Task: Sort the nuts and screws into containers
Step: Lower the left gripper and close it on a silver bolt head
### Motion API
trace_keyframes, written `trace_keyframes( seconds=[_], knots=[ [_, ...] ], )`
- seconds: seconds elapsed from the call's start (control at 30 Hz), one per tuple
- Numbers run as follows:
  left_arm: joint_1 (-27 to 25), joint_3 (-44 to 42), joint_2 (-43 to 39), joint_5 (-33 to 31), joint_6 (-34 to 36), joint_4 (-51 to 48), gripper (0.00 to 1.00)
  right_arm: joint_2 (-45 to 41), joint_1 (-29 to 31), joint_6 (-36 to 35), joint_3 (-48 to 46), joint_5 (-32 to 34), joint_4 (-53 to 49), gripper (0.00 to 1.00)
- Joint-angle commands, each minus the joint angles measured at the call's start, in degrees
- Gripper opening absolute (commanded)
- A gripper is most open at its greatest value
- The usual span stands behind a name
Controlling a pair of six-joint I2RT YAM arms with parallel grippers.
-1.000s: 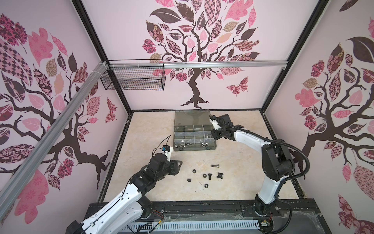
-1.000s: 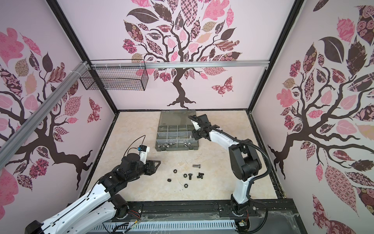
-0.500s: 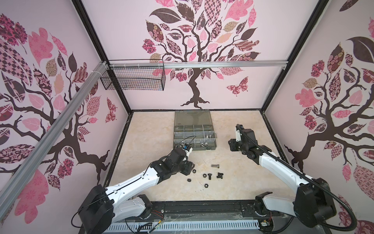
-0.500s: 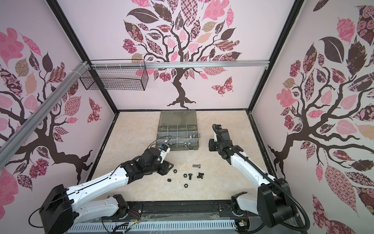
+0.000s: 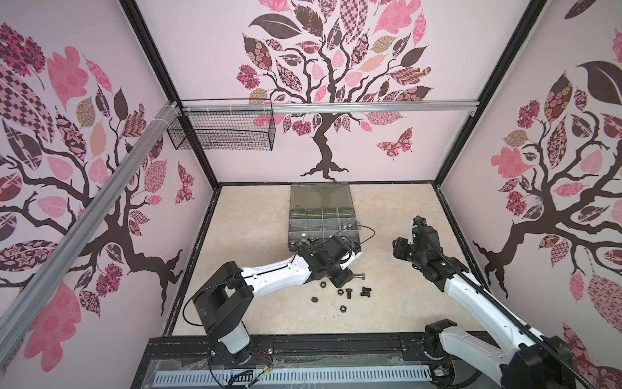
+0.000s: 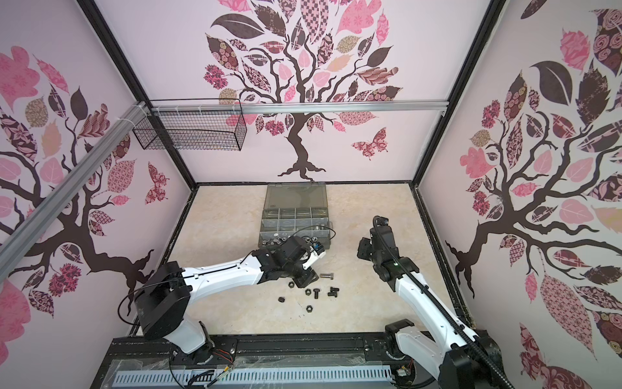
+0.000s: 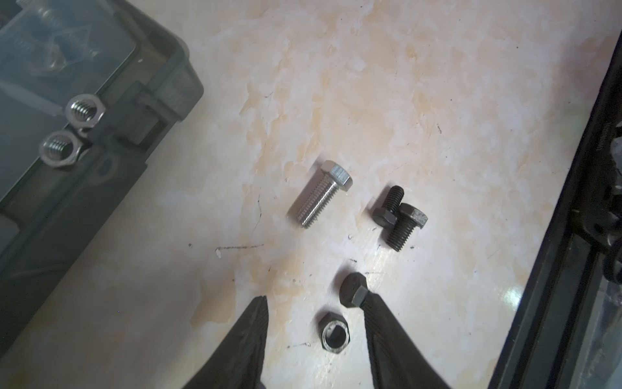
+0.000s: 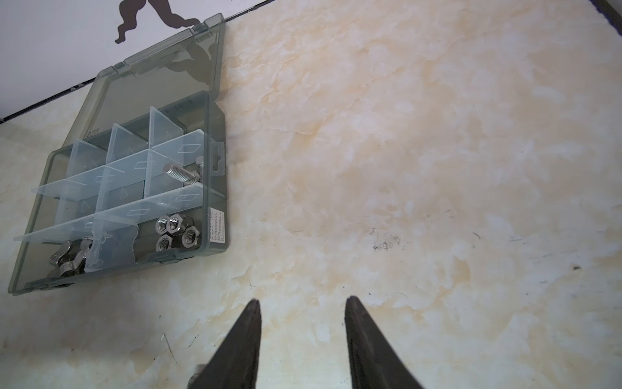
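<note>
Two pairs of jaws, both parted and gripping nothing right now. Left gripper (image 7: 314, 298) is hanging low over the table (image 7: 437, 101), fingers straddling a black nut (image 7: 333, 335) lying flat, while one finger is overlapping the head of a black screw (image 7: 351, 291) only in the wrist view, still well above it. Just past those, a silver screw (image 7: 319, 193) is lying on its side, and two more black screws (image 7: 400, 219) are touching each other near it. Other black nuts (image 5: 314, 299) are sitting scattered close by in both top views. Handling call, imo: that nut is looking light, hard and slick, prob skidding on the glossy top, so the fingers should be closing across opposite flats, right down at the surface. Screws are likely rolling if nudged, so mid-shaft on the threads is offering the best bite. Right gripper (image 8: 303, 299) is hanging over bare table, well apart from the loose pile. Organiser case (image 8: 215, 188) is sitting lid-open toward the back wall, w/ silver nuts (image 8: 175, 230) lying in a near-row corner compartment, wing nuts (image 8: 67, 261) in the next one along, and a sorted silver screw (image 8: 181, 175) resting in the compartment behind the nuts.
</note>
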Motion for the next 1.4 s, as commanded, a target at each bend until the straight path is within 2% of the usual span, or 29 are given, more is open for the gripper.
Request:
trace_keyframes(
  seconds=[0.0,0.37,0.73,0.9,1.1,1.23,1.37],
  knots=[
    [-1.01,5.28,4.09,1.5,4.43,-1.23,0.5,-2.32,-0.7,1.81,0.23,2.14,-3.19,0.45],
    [-1.46,13.43,15.5,2.56,6.29,-2.34,0.49,-4.39,-2.11,1.9,0.62,1.95,-5.04,0.48],
    [-1.46,14.75,19.6,1.33,7.79,-2.83,0.43,-5.18,-2.41,1.46,0.49,2.39,-5.65,0.48],
    [-1.45,14.6,20.63,1.17,8.14,-3.34,0.35,-5.15,-2.54,1.19,0.49,2.7,-5.71,0.49],
    [-1.45,14.51,20.43,0.54,6.73,-3.25,0.11,-4.54,-2.61,0.67,1.18,2.85,-5.74,0.49],
    [-1.22,14.82,16.79,1.53,4.93,-2.81,0.05,-4.54,-2.68,0.58,1.56,2.88,-5.65,0.49],
    [1.27,17.65,12.44,0.72,3.31,-1.66,0.03,-4.69,-2.72,1.01,1.9,2.38,-5.8,0.49]
  ],
)
